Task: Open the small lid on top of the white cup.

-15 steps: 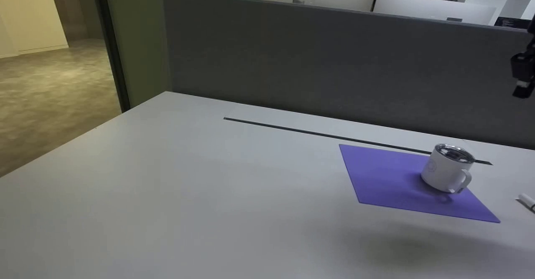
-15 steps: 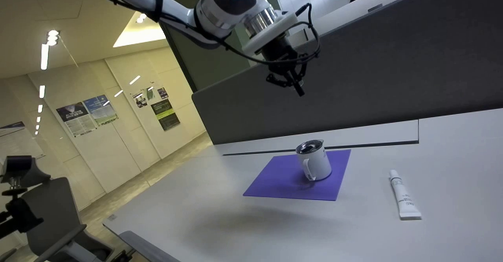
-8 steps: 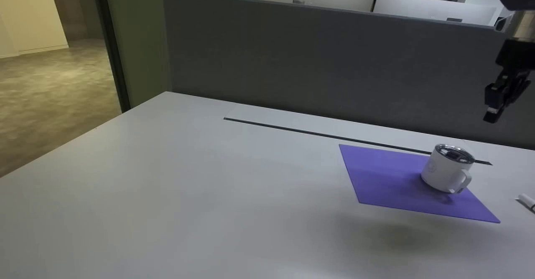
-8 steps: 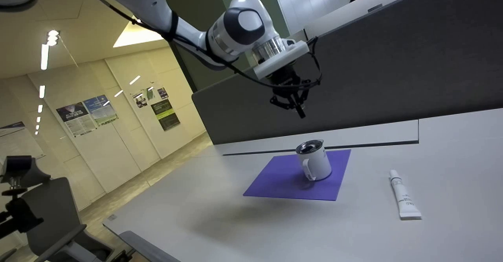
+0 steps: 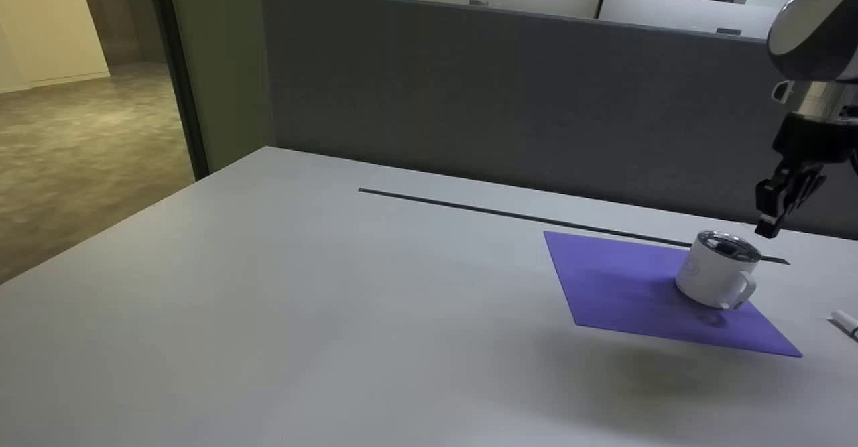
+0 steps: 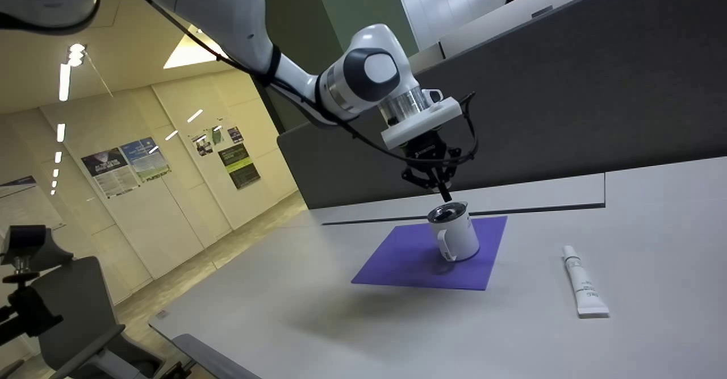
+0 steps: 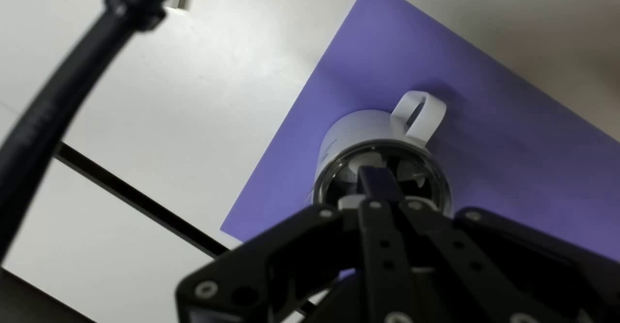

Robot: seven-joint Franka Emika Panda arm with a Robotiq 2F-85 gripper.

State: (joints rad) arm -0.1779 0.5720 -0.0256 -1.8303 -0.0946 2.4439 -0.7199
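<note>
1. The white cup (image 6: 459,241) stands upright in all three views, on a purple sheet (image 6: 389,262) that lies on the pale surface (image 6: 511,333).
2. The gripper (image 6: 447,196) hangs close to the cup's top; in the wrist view its fingers are drawn together, with nothing held.
3. There the fingertips (image 7: 380,183) overlap the lid (image 7: 438,182) and hide part of it, while in an exterior view a gap shows between them and the lid's rim (image 5: 751,247). Whether the small lid is up or down I cannot tell.
4. The loop of the handle (image 7: 431,117) is plainest in the wrist view; a faint round mark (image 5: 692,267) on the cup's wall shows in an exterior view.
5. A white tube (image 6: 585,288) lies fully in sight in an exterior view; where the round mark shows, only its end (image 5: 844,323) enters at the right edge.
6. An exterior view takes in much of the arm (image 6: 363,72), an office chair (image 6: 79,305) and wall posters (image 6: 145,160).
</note>
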